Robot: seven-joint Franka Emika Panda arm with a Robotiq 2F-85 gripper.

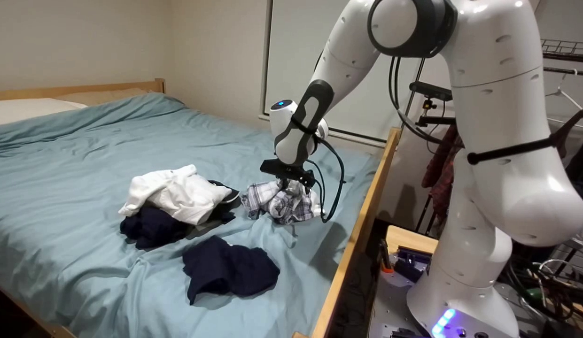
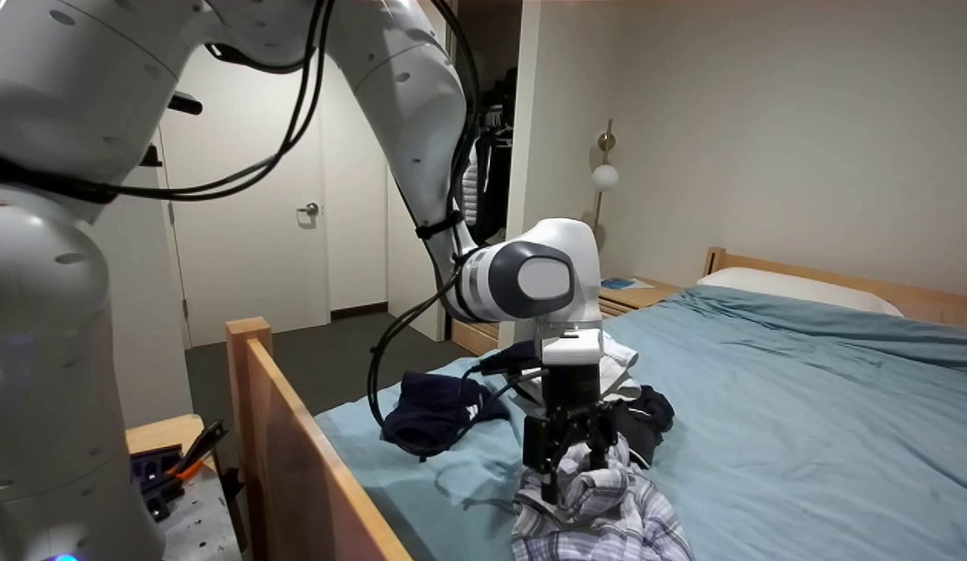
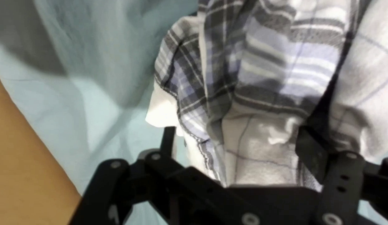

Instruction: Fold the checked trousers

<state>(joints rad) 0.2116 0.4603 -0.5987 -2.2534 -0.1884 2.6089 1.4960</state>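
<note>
The gripper (image 3: pixel 237 134) has its jaws spread; the trousers (image 3: pixel 269 90) show between them in the wrist view. Contact cannot be confirmed. The trousers lie bunched on the bed (image 1: pixel 108 150), below the gripper, bulk toward 1 o'clock in the wrist view. In an exterior view, taken from the trousers: white garment (image 1: pixel 178 195), on dark cloth (image 1: pixel 152 228), 9 o'clock; navy garment (image 1: pixel 232 270), 7 o'clock; rail (image 1: pixel 359 230), 3 o'clock.
</note>
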